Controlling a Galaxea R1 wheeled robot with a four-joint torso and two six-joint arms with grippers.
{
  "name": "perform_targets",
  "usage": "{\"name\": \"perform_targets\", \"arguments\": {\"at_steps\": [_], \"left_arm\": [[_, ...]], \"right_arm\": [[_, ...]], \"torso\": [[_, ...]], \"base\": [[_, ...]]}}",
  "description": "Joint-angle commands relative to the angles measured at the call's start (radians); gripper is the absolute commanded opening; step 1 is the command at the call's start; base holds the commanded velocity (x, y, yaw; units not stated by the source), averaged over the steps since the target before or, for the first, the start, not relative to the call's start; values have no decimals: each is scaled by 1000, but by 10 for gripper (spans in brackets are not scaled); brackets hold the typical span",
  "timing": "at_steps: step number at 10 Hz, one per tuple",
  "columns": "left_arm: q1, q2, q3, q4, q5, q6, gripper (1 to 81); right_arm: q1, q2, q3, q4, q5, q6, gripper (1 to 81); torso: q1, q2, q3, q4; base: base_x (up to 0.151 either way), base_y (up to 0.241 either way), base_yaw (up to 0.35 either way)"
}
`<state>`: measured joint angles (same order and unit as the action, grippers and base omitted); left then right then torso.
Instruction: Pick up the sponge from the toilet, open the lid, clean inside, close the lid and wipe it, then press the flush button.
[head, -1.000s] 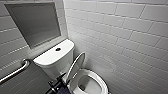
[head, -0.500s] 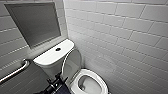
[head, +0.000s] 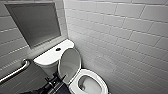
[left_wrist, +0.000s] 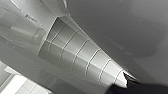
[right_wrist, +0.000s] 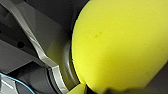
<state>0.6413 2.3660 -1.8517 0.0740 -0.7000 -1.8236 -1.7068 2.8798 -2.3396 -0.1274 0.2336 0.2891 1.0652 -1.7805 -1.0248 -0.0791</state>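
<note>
The white toilet (head: 90, 83) stands against the tiled wall. Its oval lid (head: 70, 63) is raised and leans back toward the tank (head: 50, 56), so the seat and the open bowl show. A dark round flush button (head: 58, 49) sits on the tank top. My left gripper (head: 55, 82) is low beside the lid's left edge, open and empty. In the left wrist view a glossy white toilet surface (left_wrist: 75, 57) is very close and mirrors the wall tiles. The yellow sponge (right_wrist: 120, 45) looms large in the right wrist view, with my right gripper (right_wrist: 75, 83) shut on it.
A metal grab bar (head: 15, 71) runs along the wall left of the tank. Above the tank sits a grey recessed panel (head: 35, 22). The white tiled wall (head: 120, 40) runs close along the toilet's right side.
The lid has swung further back toward the tank and now shows its broad underside. The sponge stays in my right gripper.
</note>
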Motion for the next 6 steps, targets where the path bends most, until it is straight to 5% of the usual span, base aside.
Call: {"name": "perform_targets", "arguments": {"at_steps": [1,4,6], "left_arm": [[-147,-66,-74,9,24,47,811],[-61,-99,-54,62,-3,35,811],[-39,-138,-60,64,-87,-6,811]], "right_arm": [[-15,31,39,-14,-53,1,10],[-15,37,34,-20,-53,1,10],[-20,32,34,-21,-51,1,10]], "torso": [[0,0,0,0],[0,0,0,0],[0,0,0,0]], "base": [[0,0,0],[0,0,0],[0,0,0]]}}
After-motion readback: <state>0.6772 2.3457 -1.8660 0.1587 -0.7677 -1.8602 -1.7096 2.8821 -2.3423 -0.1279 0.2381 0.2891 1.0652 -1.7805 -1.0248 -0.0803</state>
